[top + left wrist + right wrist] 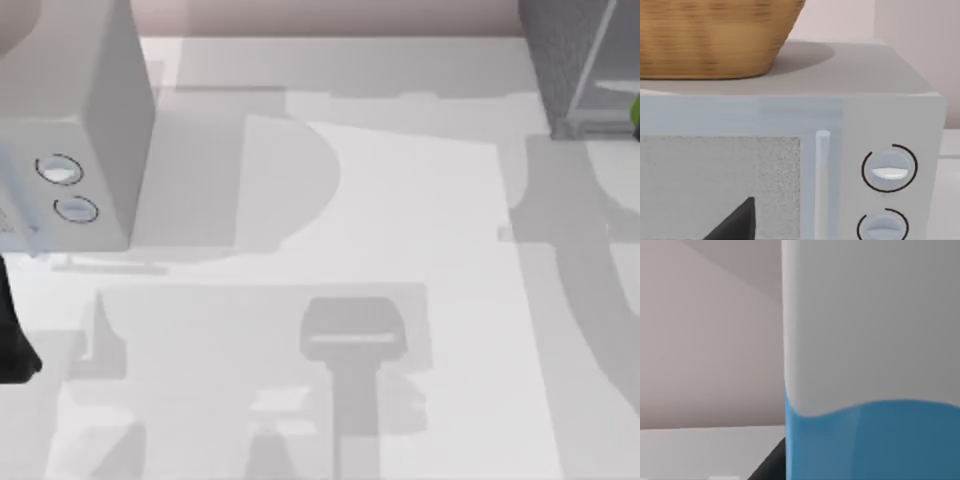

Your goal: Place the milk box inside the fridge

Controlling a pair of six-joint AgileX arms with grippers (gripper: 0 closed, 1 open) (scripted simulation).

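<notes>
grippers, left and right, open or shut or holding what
Left gripper: a dark fingertip in front of the plain grey box with two dials; cannot be told.
Right gripper: close against the milk box; grip cannot be told.

White worktop (pixel 420 220) crossed by soft grey shadows, pinkish-beige wall (pixel 330 15) behind; plain grey two-dial box (pixel 95 130) at left, woven wicker basket (pixel 710 35) resting on its top.
</notes>
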